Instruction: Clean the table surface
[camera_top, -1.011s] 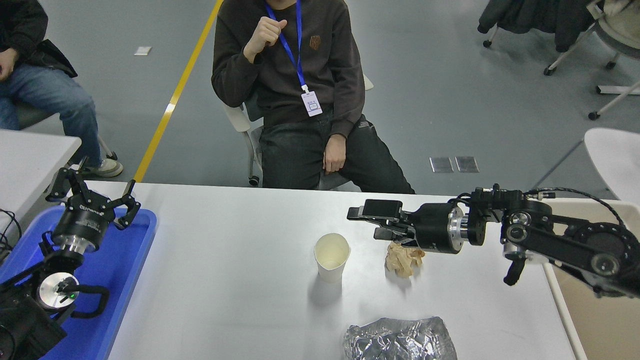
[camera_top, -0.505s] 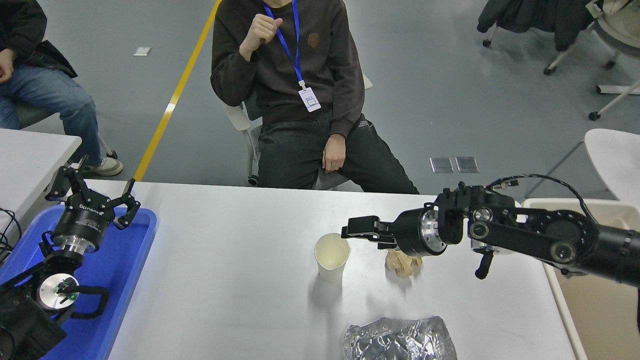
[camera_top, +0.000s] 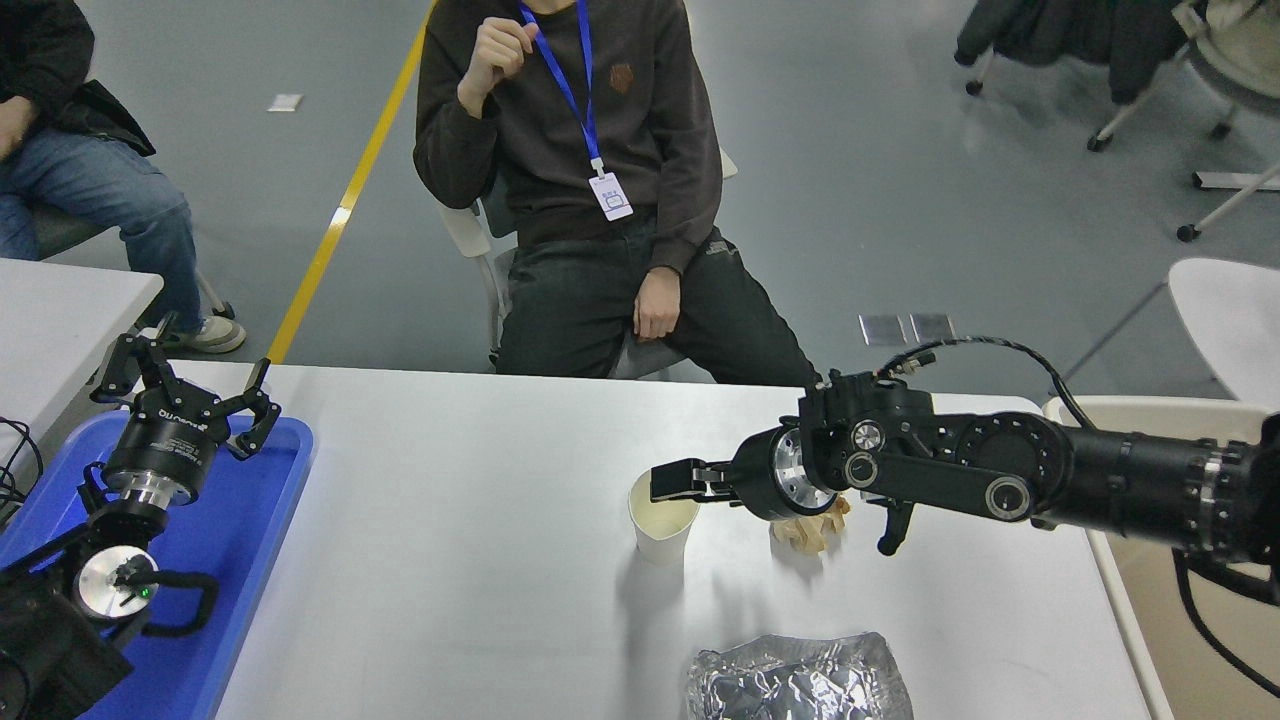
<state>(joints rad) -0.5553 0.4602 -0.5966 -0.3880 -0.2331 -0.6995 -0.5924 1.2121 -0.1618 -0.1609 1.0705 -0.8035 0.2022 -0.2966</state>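
The table surface (camera_top: 450, 560) is a wide matte white top. On it stand an upright, empty white paper cup (camera_top: 662, 518), a crumpled brown paper ball (camera_top: 808, 528) to its right, and a crumpled silver foil sheet (camera_top: 798, 682) at the front edge. My right gripper (camera_top: 668, 484) reaches in from the right, pointing steeply down toward the table. It is open, with its tips at the cup's right rim. Its wrist hides the top of the paper ball. My left gripper (camera_top: 185, 385) is parked open over the blue tray at the lower left.
A blue plastic tray (camera_top: 250, 560) lies at the table's left end. A beige bin (camera_top: 1190, 640) stands beside the table's right edge. A smaller white table (camera_top: 60, 310) is at the left. A person (camera_top: 580, 150) sits at the far side, another at the upper left.
My right arm has swung left and down across the paper ball. The gripper has gone from above the ball to the cup's rim. The cup, ball and foil have not moved.
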